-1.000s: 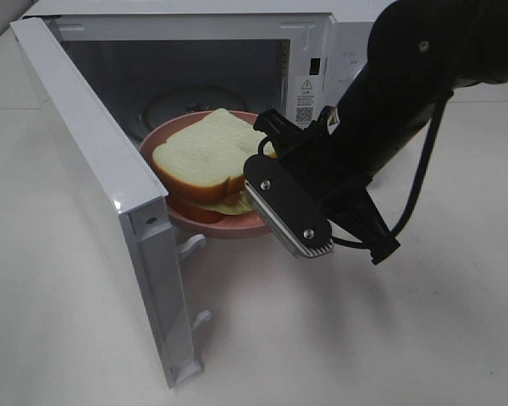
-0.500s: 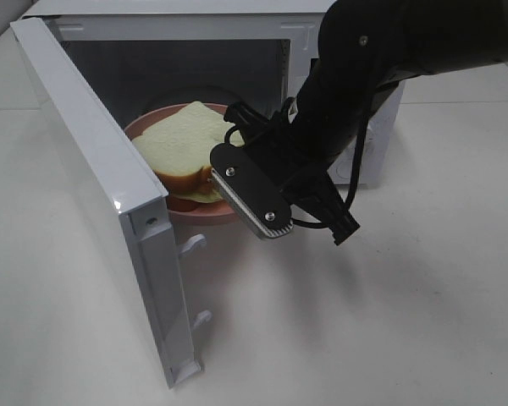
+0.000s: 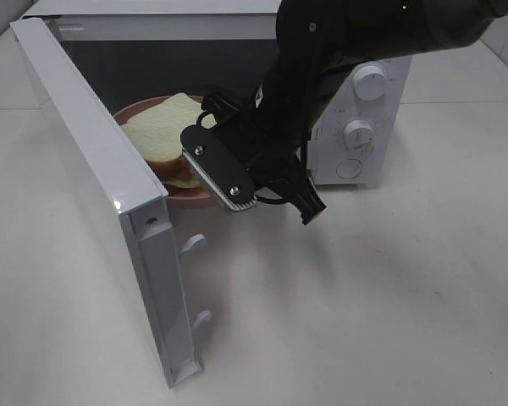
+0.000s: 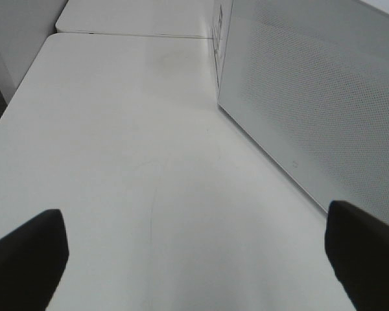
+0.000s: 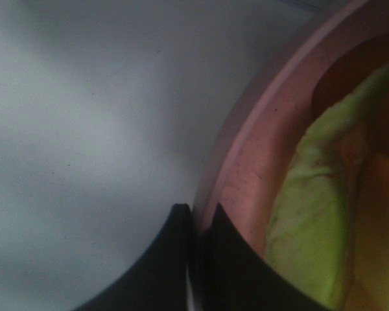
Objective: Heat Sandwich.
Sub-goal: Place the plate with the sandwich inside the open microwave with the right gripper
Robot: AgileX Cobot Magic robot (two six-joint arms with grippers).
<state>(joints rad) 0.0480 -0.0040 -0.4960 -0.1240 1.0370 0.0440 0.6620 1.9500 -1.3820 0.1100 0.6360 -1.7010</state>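
We see the microwave (image 3: 356,93) standing along the far edge of the desk (image 3: 389,321), its door (image 3: 93,178) swung wide open toward the near left corner. The sandwich (image 3: 161,135) lies on a pink plate (image 3: 131,112) within the open cavity. We cannot tell whether the plate rests on the floor of the oven. The right gripper (image 3: 213,108) reaches into the opening from the right, and in its wrist view the two dark fingertips (image 5: 181,259) are pinched together on the plate's rim (image 5: 259,149), with pale green filling (image 5: 311,214) just inside it. The left gripper (image 4: 194,259) hangs over bare desk beside the microwave's perforated wall (image 4: 311,97), its jaws spread wide with nothing between them
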